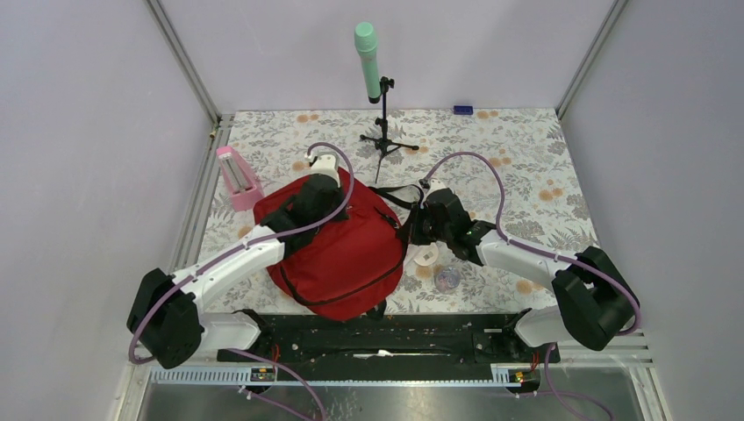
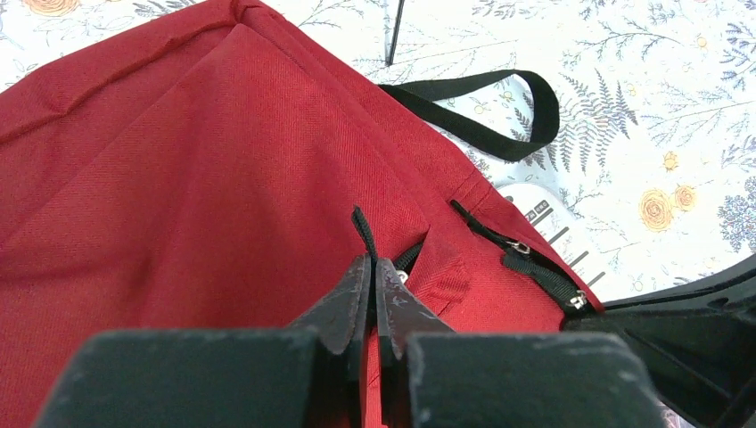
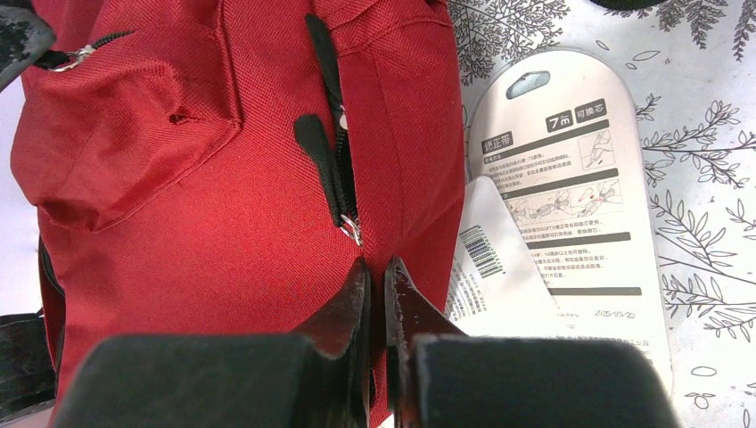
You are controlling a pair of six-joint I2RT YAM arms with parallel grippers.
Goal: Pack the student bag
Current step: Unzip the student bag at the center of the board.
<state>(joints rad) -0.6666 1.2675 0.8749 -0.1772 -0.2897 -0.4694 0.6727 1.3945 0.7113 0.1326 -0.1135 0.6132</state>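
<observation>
Left claw (image 2: pixel 373 269) pinches student bag (image 2: pixel 178 178) zipper pull (image 2: pixel 360 225); right claw (image 3: pixel 376 272) closed.

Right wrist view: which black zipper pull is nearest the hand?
The lower pull, its metal ring just above the shut right hand; the other pull sits higher up the student bag.

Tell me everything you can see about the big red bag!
The student bag is a big red woven-fabric backpack lying slumped on the flowery table between the two arms. It has black straps, black zippers with black pull tabs, and a pocket. The left end effector is shut on one pull tab. The right end effector is shut against the fabric below another zipper. A packaged card lies beside it, one edge hidden behind the bag.
</observation>
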